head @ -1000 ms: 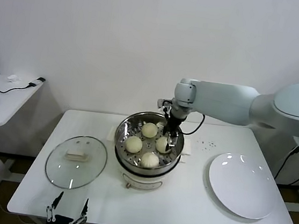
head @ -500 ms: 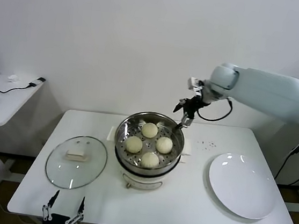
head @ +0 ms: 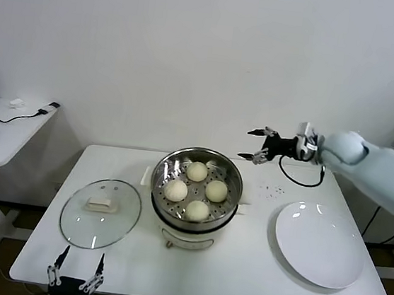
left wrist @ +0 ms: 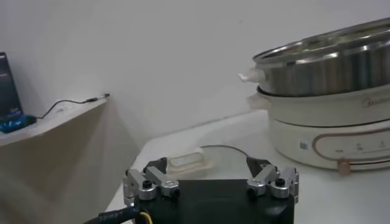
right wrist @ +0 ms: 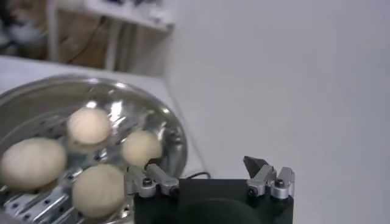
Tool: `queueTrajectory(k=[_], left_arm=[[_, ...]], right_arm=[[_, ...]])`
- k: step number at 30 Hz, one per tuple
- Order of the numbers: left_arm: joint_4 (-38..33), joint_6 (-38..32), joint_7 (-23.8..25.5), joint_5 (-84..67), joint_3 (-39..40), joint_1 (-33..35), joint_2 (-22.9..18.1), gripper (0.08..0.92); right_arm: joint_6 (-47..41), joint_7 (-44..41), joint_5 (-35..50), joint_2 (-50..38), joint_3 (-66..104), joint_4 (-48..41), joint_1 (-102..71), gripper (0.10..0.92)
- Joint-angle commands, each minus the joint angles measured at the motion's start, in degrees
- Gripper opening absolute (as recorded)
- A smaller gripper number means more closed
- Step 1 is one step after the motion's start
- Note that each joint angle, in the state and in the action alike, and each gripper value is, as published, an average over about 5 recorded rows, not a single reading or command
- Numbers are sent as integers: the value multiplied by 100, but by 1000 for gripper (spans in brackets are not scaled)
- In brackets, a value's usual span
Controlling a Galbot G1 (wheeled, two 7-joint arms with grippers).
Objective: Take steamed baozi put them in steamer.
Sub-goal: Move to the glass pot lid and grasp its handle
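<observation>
A: What's nearest?

B: The left claw, parked just off the surface's near edge toward its left corner, fingers spread, holding nothing. Just beyond it lies the glass lid; the white plate, bare, is near the right edge.

A: And the buns?

B: All four steamed baozi sit on the perforated floor of the steamer, mid-surface. By my reading the loading is done, and this is the withdrawal.

A: The right claw?

B: The right claw is raised above the far edge, right of the pot, open and empty. A second ago it was down inside the pot beside a bun; since then it has lifted and swung away rightward. Next, I'd guess, it only needs to park; perhaps the lid goes on.
</observation>
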Motion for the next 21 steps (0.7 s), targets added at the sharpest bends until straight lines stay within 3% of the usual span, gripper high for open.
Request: queueTrajectory(k=[1,11,21], left_arm=[[-240,175,41,275,-103,-31,-38,823],[-200,423,34,1497,-267,-224,-35,823],[8,882,-342,5930,-457,-827,228,823]], right_arm=[[250,1679,-506,-829,5075,1087,-4869,823],[63,1997,-971,209,7885,1802,-7980,823],[139,1778,-1578,1444,8990,1711,-8917,823]])
